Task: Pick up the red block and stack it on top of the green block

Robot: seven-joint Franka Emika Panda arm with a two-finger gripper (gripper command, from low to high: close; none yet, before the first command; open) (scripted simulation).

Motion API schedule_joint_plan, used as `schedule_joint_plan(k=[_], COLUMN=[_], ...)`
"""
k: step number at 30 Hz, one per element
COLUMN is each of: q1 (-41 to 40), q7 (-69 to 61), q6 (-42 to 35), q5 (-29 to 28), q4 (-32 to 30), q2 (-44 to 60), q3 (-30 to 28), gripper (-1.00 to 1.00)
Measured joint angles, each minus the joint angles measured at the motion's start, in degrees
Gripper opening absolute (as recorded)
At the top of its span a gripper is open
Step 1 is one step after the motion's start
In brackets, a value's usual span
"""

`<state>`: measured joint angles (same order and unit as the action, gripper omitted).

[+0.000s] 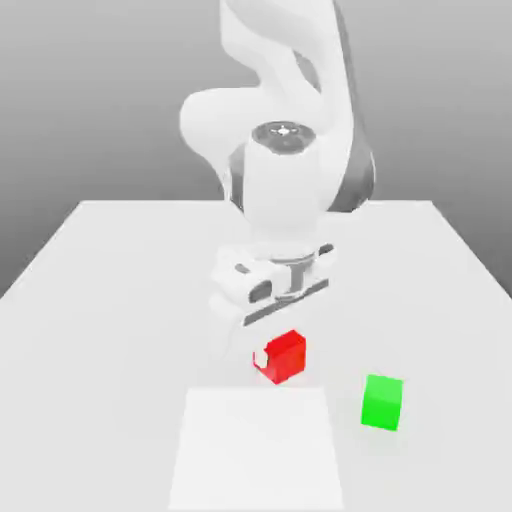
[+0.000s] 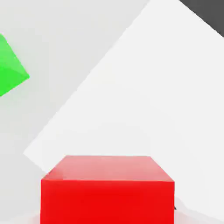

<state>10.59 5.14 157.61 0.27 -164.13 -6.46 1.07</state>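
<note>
Red block [image 1: 283, 356], clamped in gripper [image 1: 270, 357]
Fingers closed on it; green block [image 1: 383, 402] well apart on table [image 1: 120, 290].

The green block [image 2: 11, 65] is cut off at the hand view's edge.

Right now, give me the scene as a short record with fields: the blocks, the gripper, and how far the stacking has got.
red block: between the jaws, at the white patch's far edge
green block: alone on the table, toward the exterior view's right of the red one
gripper: jaws shut on the red block
white patch: flat square on the table
table: light grey
stacking: not yet done
</note>
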Motion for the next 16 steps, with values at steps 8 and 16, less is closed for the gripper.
schedule_joint_plan(k=[8,16], q1=[9.3,10.1], q7=[-11.1,-8.9], q6=[-2.3,6.6], q5=[1.0,-2.6], q4=[4.7,5.3], q2=[2.4,12.0], q3=[6.2,5.1], gripper=[-1.0,1.0])
